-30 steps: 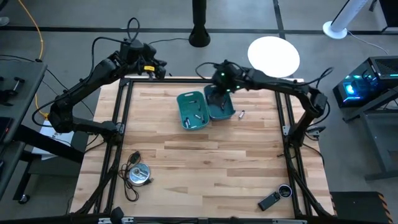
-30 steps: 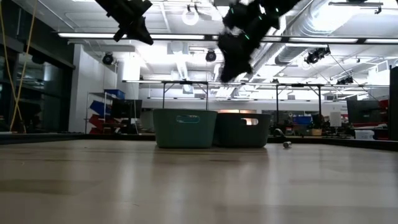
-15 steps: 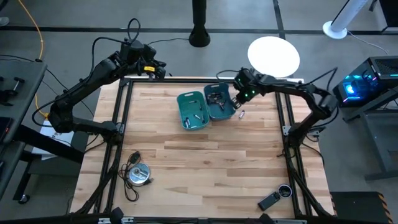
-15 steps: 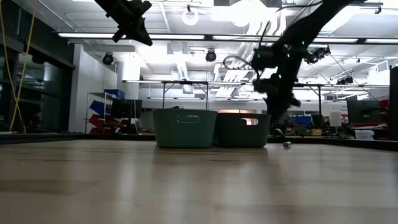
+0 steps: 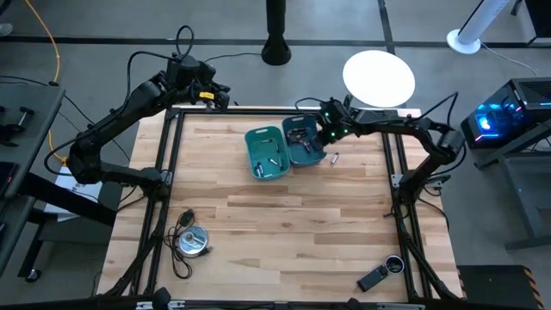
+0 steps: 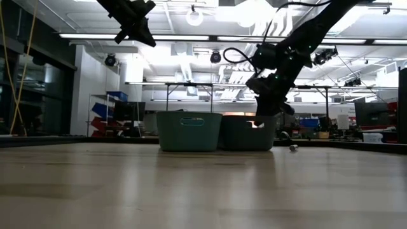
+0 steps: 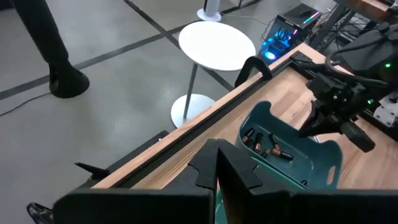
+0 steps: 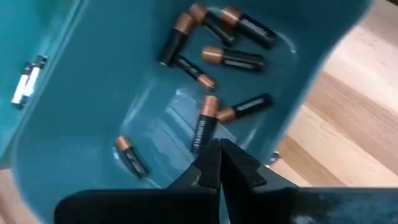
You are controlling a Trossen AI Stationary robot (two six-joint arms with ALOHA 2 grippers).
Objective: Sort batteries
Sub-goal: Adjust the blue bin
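Over glossy teal plastic bin [image 8: 74,143], closed right gripper [image 8: 219,163], copper-capped black cylindrical batteries [image 8: 239,60]; left gripper [image 7: 216,168] closed

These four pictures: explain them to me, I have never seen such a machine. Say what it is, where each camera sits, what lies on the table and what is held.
Two dark robot arms work at a wooden table. One camera looks down from above, one sits at table height, and one rides on each wrist. The left gripper waits, shut, at the table's far edge. The right gripper, shut and apparently empty, hangs over the right one of two teal bins, which holds dark copper-ended batteries. The left bin holds a few lighter ones. One battery lies on the table beside the bins. Nearer the front lie a silver disc with cable and a black gadget.
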